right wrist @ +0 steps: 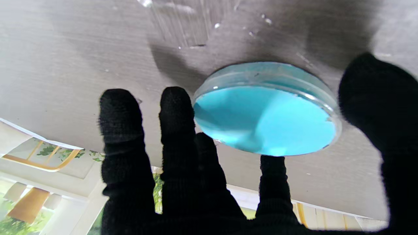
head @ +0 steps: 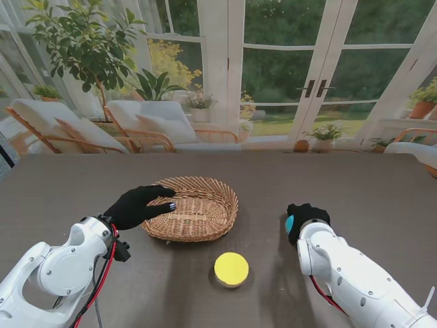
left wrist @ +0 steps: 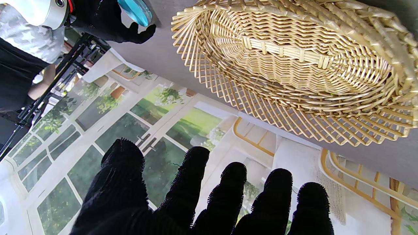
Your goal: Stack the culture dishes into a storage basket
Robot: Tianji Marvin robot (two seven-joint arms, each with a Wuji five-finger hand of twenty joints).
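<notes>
A wicker basket sits mid-table with nothing in it. My left hand hovers over the basket's left rim, fingers spread, holding nothing. A yellow culture dish lies flat on the table, nearer to me than the basket. To the right, my right hand is closed round a blue culture dish. Its fingers are on one side of the rim and the thumb on the other. The dish is at table level and looks slightly tilted.
The dark table runs wide on both sides. Beyond its far edge are glass doors, chairs and plants. A person and a tripod show past the table's right side in the left wrist view.
</notes>
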